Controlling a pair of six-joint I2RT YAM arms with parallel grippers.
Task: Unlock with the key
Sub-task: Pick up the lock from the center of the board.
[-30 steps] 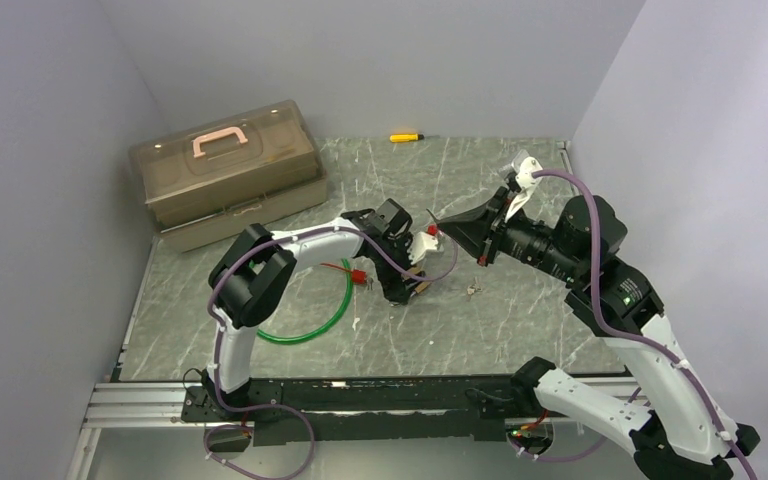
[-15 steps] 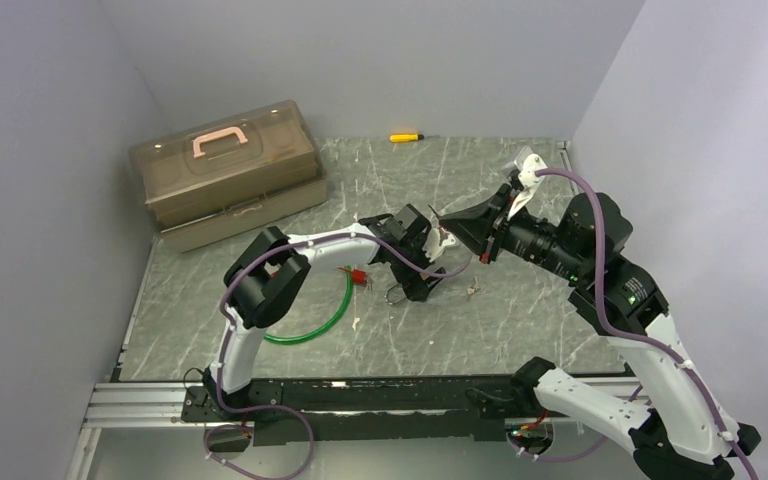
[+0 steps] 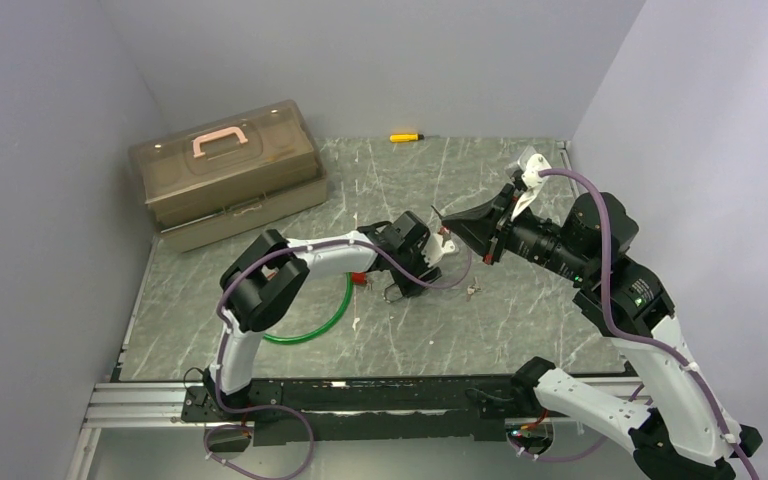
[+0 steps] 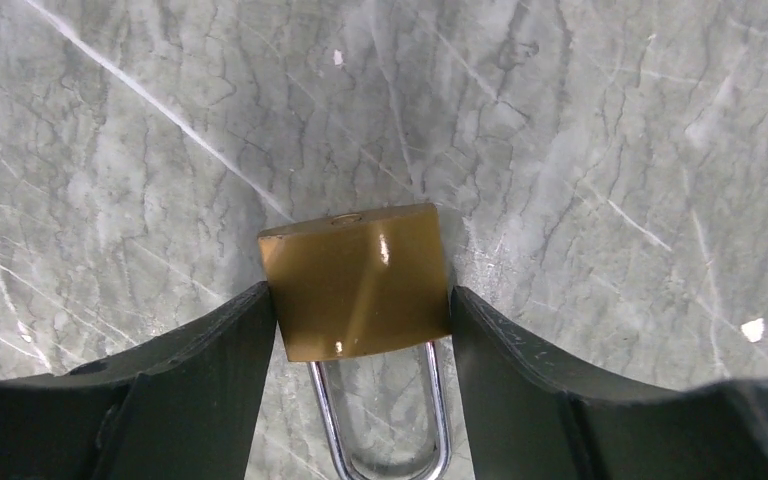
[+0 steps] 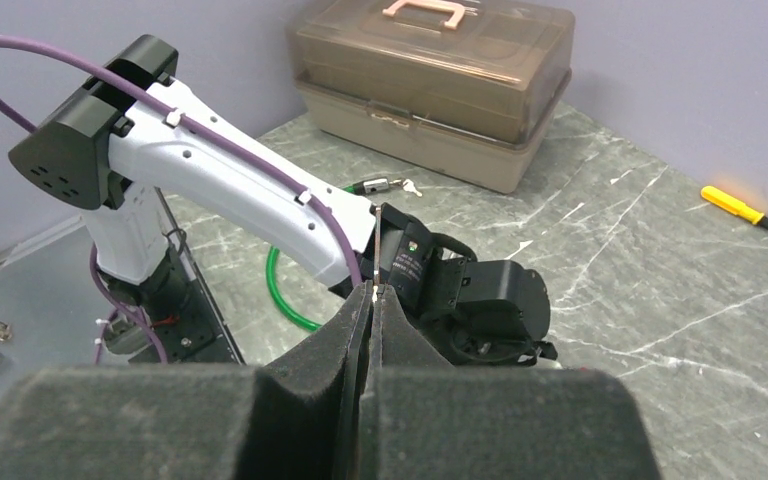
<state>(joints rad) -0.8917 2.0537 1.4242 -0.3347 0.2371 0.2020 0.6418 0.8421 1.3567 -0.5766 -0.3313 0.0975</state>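
The padlock (image 4: 355, 278) is being held by the left gripper (image 4: 358, 300), whose two fingers (image 4: 195, 385) are being pressed against the opposite sides of the brass body. The jaws are being kept apart only by the width of that body. The shackle (image 4: 380, 430) is being shown closed, pointing back toward the wrist, while the far end of the body is being turned away toward the table (image 3: 520, 190). In the top view the padlock is being held low near the middle of the table; whether it is being rested on the surface cannot be told.

The key (image 5: 375, 262) is being pinched by the right gripper (image 5: 372, 300), its foam-padded fingers (image 5: 320, 360) being brought fully together on it so that only a thin sliver is being shown upright above the tips. The right gripper is being held above the table, just to the right of the left wrist, and the key is being kept apart from the padlock.

A green hose (image 3: 332, 318) is being left looped under the left arm, and a toolbox (image 3: 225, 170) and a screwdriver (image 3: 406, 137) are being left well apart at the back.
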